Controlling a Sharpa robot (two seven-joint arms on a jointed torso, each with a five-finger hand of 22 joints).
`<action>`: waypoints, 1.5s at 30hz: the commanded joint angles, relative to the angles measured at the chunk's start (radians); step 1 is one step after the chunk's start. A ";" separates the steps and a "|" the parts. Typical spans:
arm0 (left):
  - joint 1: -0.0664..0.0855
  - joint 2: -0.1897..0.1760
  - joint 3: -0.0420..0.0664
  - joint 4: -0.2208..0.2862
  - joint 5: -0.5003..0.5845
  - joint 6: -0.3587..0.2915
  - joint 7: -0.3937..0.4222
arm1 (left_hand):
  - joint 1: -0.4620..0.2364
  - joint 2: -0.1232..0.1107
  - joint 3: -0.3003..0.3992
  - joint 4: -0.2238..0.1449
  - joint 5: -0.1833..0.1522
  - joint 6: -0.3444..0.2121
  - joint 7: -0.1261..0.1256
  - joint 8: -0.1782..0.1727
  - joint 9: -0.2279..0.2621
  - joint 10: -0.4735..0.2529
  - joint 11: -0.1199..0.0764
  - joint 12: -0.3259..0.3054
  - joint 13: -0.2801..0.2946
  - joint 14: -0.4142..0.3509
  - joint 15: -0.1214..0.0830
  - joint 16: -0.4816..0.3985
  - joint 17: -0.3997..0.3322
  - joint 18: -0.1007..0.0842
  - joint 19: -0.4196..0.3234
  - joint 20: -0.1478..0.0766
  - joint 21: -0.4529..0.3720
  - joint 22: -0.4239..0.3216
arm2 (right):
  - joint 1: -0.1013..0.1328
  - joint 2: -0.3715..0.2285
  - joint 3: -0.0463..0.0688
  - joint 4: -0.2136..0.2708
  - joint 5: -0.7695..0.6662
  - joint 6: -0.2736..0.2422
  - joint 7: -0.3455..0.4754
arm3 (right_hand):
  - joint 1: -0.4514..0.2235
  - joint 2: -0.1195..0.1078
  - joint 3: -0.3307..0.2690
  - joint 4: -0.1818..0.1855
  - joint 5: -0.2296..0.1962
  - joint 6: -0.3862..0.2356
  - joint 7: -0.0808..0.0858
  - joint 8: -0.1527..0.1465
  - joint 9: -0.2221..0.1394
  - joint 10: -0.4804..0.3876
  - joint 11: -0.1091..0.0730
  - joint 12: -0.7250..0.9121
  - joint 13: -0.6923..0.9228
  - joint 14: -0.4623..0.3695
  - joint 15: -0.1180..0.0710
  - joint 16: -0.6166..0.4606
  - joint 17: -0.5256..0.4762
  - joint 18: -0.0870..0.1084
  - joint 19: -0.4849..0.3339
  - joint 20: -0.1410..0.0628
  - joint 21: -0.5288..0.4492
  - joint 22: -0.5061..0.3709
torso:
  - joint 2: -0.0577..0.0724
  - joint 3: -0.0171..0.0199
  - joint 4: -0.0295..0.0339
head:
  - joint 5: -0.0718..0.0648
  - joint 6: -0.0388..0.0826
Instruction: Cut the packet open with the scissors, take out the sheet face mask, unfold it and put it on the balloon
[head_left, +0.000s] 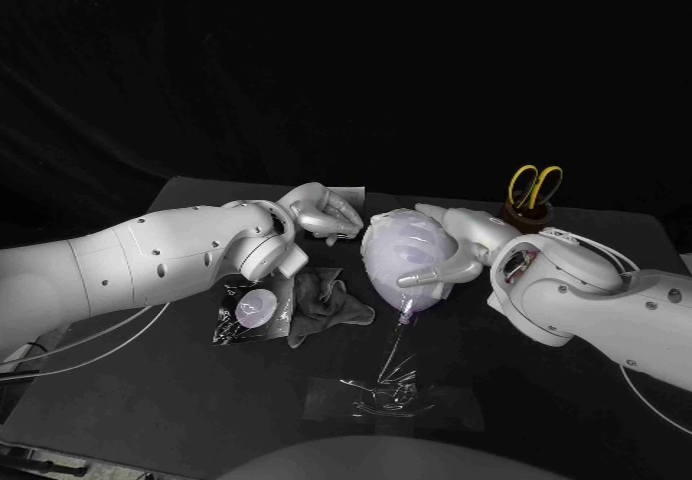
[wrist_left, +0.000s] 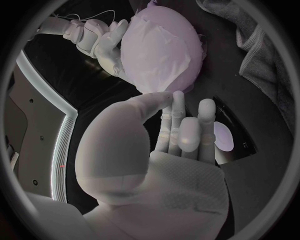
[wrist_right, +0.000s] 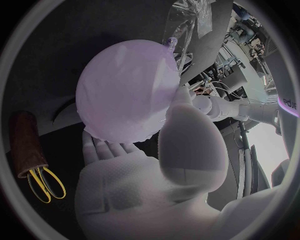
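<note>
Judging by the sheet mask (wrist_left: 159, 50) draped over the balloon (head_left: 397, 245) mid-tabletop, you're nearly done: right hand (head_left: 462, 252) cups the balloon, left hand (head_left: 325, 212) holds nearly closed fingers beside it; smoothing remains.

The scene is dim: the black table (head_left: 173, 400) and the backdrop behind the balloon (head_left: 407, 255) sink into near darkness. The balloon, the left arm (head_left: 130, 260) and the right arm (head_left: 606, 300) beside it stand out pale, brightest on their upper surfaces. Below the balloon, thin glints run along the clear plastic stand (head_left: 387, 385). In the 2 wrist views, straight edges around the balloon bend toward the dark circular frame.
</note>
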 joint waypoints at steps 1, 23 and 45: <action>0.000 0.000 0.001 0.004 -0.020 -0.020 -0.038 | -0.011 0.002 0.005 -0.004 0.006 0.002 0.000 0.004 0.134 -0.007 0.001 0.005 0.003 0.006 0.000 0.003 -0.011 0.010 0.000 0.000 -0.002 -0.005 | -0.003 0.001 -0.002 0.002 -0.009 0.019 0.002 | 0.012 -0.001 0.007 0.000 -0.005 0.002 0.161 0.005 0.001 0.004 0.000 0.007 0.001 0.003 0.001 -0.001 0.001 -0.004 0.008 0.002 0.006 0.000 | 0.000 0.0006 -0.0007 | 0.000 0.000; -0.001 0.006 0.001 0.009 0.003 0.065 0.005 | -0.041 -0.013 -0.342 0.140 -0.267 -0.190 0.087 -0.193 -0.011 -0.200 0.099 -0.153 -0.119 -0.263 0.094 -0.084 -0.416 0.012 -0.057 0.088 -0.193 -0.132 | -0.004 0.003 -0.002 0.000 -0.009 0.020 0.003 | 0.014 0.000 0.008 0.000 -0.006 0.002 0.161 0.005 0.001 0.004 0.000 0.007 0.001 0.003 0.002 -0.001 0.001 -0.004 0.007 0.002 0.006 -0.001 | 0.000 0.0002 -0.0005 | -0.001 0.001; -0.001 0.013 0.001 0.006 0.006 0.114 0.004 | 0.030 0.036 -0.389 0.168 -0.267 -0.135 0.067 -0.195 -0.048 -0.159 0.084 -0.150 -0.149 -0.270 0.082 -0.074 -0.430 0.013 -0.048 0.084 -0.213 -0.144 | -0.004 0.005 -0.002 0.000 -0.009 0.020 0.002 | 0.014 0.000 0.008 0.000 -0.006 0.002 0.161 0.005 0.001 0.004 0.000 0.007 0.001 0.003 0.002 -0.001 0.001 -0.004 0.007 0.002 0.006 -0.001 | 0.000 0.0003 -0.0006 | -0.002 -0.001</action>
